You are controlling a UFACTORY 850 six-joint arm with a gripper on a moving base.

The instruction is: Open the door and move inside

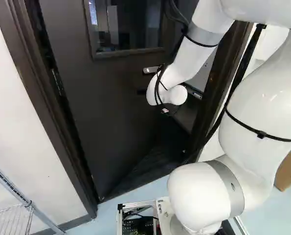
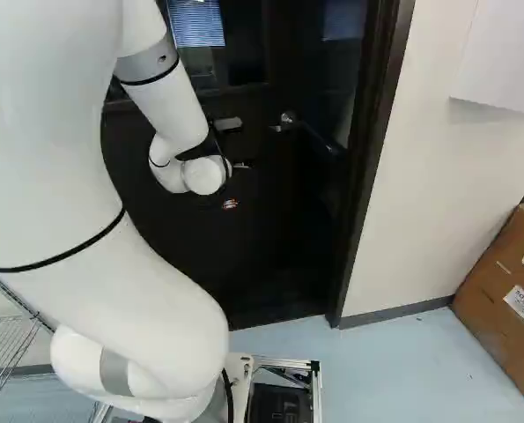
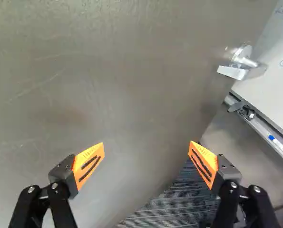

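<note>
White jointed arm (image 1: 257, 107) up close, reaching toward a doorway.
Aims a black gripper (image 1: 165, 111) with 2 orange-padded fingers, jaws spread well apart, at a smooth dark brown windowed door (image 1: 111, 112), hinged at the left of the left base view and swung partly open. Bears a silver lever handle (image 3: 232, 72) near its free edge. Beyond, dark ribbed flooring (image 3: 177, 204) and a white board (image 3: 272, 71) over a metal tray (image 3: 262, 127).
</note>
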